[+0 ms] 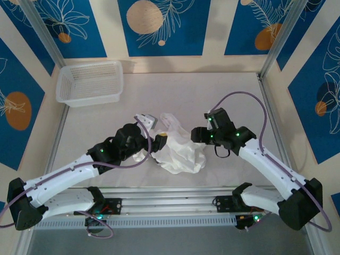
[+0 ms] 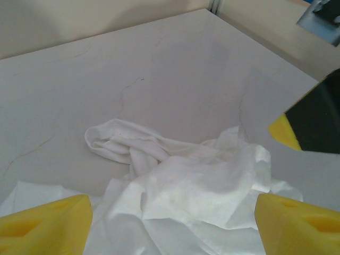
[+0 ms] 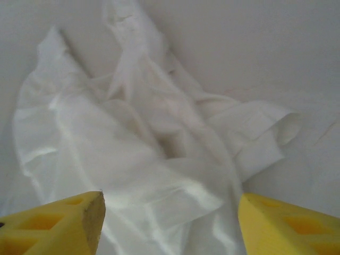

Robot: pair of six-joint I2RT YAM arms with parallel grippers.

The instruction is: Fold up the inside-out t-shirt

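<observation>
The inside-out t-shirt lies crumpled in a white heap at the middle of the table. My left gripper is at the heap's left edge. In the left wrist view it stands open, its yellow fingers wide apart with folds of the t-shirt below and between them. My right gripper is at the heap's right edge. In the right wrist view it is open too, yellow fingers apart over the cloth. Neither grips the cloth.
A white mesh basket stands at the back left of the table. Metal frame posts and patterned walls close in the sides. My right gripper's black and yellow tip shows at the right of the left wrist view.
</observation>
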